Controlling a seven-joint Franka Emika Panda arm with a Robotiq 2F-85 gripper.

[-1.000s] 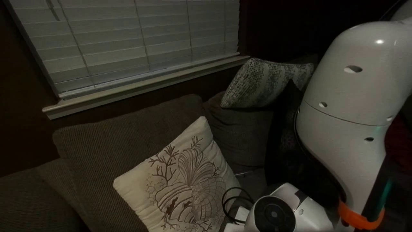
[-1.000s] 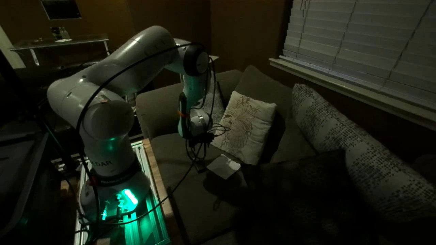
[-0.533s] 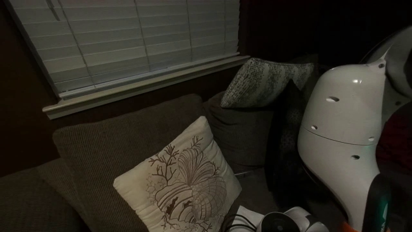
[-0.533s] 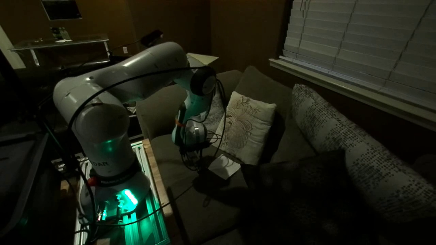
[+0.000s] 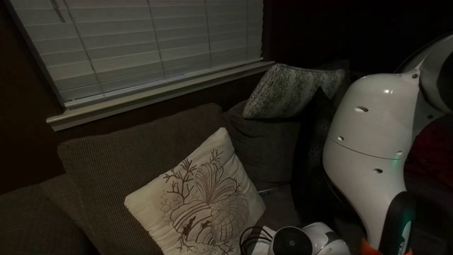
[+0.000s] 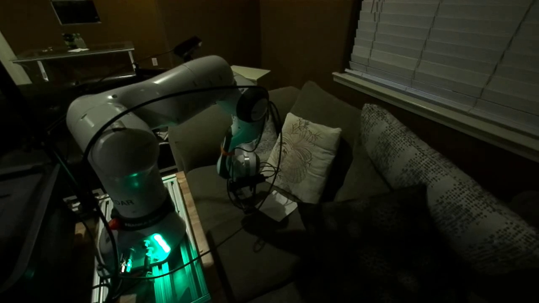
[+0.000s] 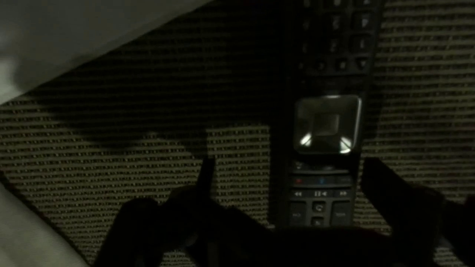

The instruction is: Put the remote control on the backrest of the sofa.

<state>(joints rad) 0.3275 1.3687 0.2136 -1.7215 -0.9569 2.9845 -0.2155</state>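
The remote control [image 7: 328,124] is a slim black bar with several buttons, lying on the dark ribbed sofa fabric in the wrist view. My gripper [image 7: 290,160] is open, its fingers dark silhouettes. The left finger [image 7: 208,178] stands clear of the remote; the right finger [image 7: 382,185] is close beside its right edge. I cannot tell how high the fingers are. In an exterior view the gripper [image 6: 249,207] points down over the seat; I cannot make out the remote there. The sofa backrest [image 5: 141,152] stands behind the cream pillow; it also shows in an exterior view [image 6: 326,103].
The cream pillow with a leaf print [image 5: 208,202] leans on the backrest. A flat white sheet [image 6: 278,206] lies close to the gripper and shows in the wrist view [image 7: 85,33]. A dark pillow [image 6: 370,235] and a patterned pillow [image 6: 442,176] lie further along. Cables hang round the wrist.
The arm's elbow and wrist have come down toward the seat, mostly in the first half second. Since then the wrist has shifted slightly toward the white sheet. The pillows have not moved.
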